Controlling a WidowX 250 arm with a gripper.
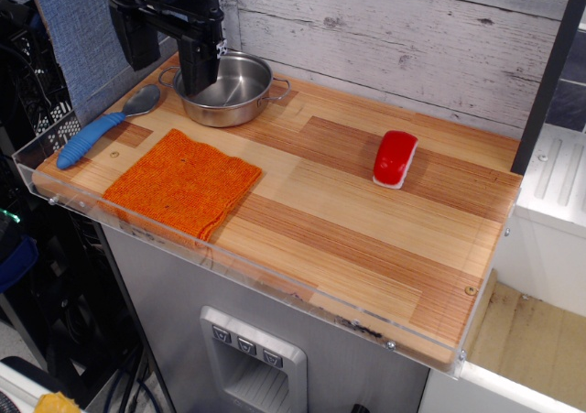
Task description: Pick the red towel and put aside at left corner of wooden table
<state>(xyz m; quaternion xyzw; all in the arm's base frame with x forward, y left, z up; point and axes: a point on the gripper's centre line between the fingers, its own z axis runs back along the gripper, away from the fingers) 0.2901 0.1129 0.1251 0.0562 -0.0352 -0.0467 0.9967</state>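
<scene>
**A:** How far along are you, by the look of it?

**B:** Your red towel (183, 184) lies flat at the near left corner of the wooden table (366, 230), its front edge close to the clear acrylic rim. If that is the corner you meant, the placing looks done to me.

**A:** And your gripper?

**B:** Your gripper (167, 51) hangs high at the back left, above the table and clear of the cloth. Its two dark fingers (197, 60) stand spread apart with nothing between them, so you are holding nothing.

**A:** Anything crowding the towel?

**B:** The blue-handled spoon (96, 134) sits just to its left, and the steel pot (229, 88) is behind it, near but not touching. The small red block (396, 158) is well apart on the right.

**A:** So what is left for you?

**B:** I'd judge very little: check the towel sits where you want it, and take the arm away
</scene>
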